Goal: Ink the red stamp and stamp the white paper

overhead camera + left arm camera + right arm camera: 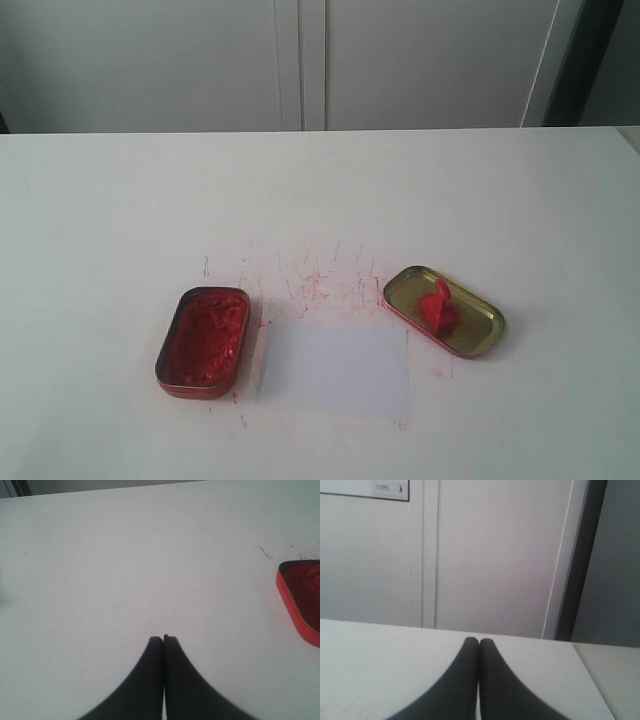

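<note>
The red stamp [437, 303] lies in the gold tin lid [470, 334] right of centre in the exterior view. A white paper [335, 368] lies flat between that lid and the tin of red ink paste [204, 339] on its left. No arm shows in the exterior view. In the left wrist view my left gripper [163, 639] is shut and holds nothing, above bare table, with the ink tin's edge [300, 600] off to one side. My right gripper [479, 641] is shut too, empty, and faces the cabinet wall.
Red ink scratches and smears [310, 280] mark the table behind the paper. White cabinet doors [300, 60] stand beyond the table's far edge, with a dark vertical strip [580, 60] at the back right.
</note>
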`<state>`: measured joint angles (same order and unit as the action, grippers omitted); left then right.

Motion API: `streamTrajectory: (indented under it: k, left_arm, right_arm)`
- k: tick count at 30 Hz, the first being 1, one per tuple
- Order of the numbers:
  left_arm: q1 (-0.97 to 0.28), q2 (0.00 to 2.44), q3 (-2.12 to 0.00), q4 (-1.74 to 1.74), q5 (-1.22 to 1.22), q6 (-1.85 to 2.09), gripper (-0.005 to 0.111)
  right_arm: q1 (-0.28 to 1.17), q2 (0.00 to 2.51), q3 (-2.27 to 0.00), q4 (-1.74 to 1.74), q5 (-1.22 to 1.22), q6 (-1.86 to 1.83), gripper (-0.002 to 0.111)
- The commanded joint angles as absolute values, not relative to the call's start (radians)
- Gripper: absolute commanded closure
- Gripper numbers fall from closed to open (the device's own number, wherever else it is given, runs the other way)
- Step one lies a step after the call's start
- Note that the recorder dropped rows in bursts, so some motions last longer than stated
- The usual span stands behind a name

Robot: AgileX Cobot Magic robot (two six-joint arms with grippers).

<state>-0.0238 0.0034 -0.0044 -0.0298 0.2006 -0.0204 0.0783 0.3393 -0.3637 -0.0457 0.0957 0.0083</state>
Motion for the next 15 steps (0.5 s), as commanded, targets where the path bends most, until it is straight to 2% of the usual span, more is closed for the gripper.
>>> streamTrajectory:
  k: [1, 15]
  left_arm:
    - [-0.023, 0.000, 0.000, -0.029, 0.202, -0.023, 0.107]
    - [-0.023, 0.000, 0.000, -0.029, 0.202, -0.023, 0.107]
  right_arm:
    - [0.080, 0.471, -0.436, -0.048, 0.174, 0.000, 0.108]
    - [0.080, 1.001, -0.732, 0.036, 0.514, 0.000, 0.108]
